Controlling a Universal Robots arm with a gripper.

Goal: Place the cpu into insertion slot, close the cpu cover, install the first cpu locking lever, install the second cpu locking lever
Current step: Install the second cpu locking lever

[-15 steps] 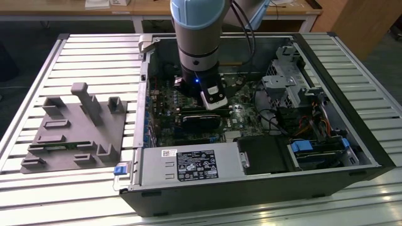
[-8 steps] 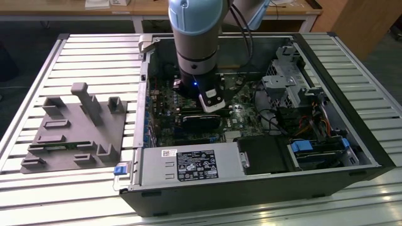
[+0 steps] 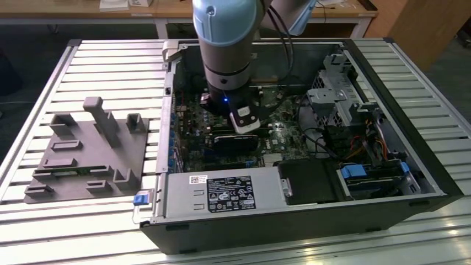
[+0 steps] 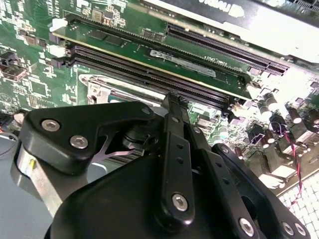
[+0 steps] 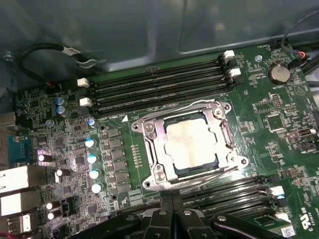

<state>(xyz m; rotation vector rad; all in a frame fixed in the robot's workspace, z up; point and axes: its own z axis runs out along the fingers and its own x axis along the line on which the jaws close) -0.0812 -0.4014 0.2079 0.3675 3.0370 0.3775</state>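
Note:
In the first wrist view the cpu (image 5: 191, 143), a pale silvery-beige square, lies flat in the insertion slot (image 5: 195, 171) on the green motherboard. The cpu cover (image 5: 153, 152), a silver frame, lies down around it, and the chip shows through its window. Thin wire levers run along two sides of the socket (image 5: 199, 104). My gripper (image 5: 172, 206) hovers just beside the socket's edge, its black fingers pressed together with nothing between them. In the second wrist view the gripper (image 4: 172, 102) hides most of the socket (image 4: 107, 89). In the exterior view the gripper (image 3: 245, 128) reaches down into the open computer case.
Black memory slots (image 5: 159, 87) flank the socket on both sides, and capacitors (image 5: 92, 159) stand close by. The case walls (image 3: 294, 226), a power supply (image 3: 220, 193), a black card (image 3: 235, 144) and drive cages (image 3: 335, 99) ring the arm. A grey fixture (image 3: 88, 154) sits at the exterior view's left.

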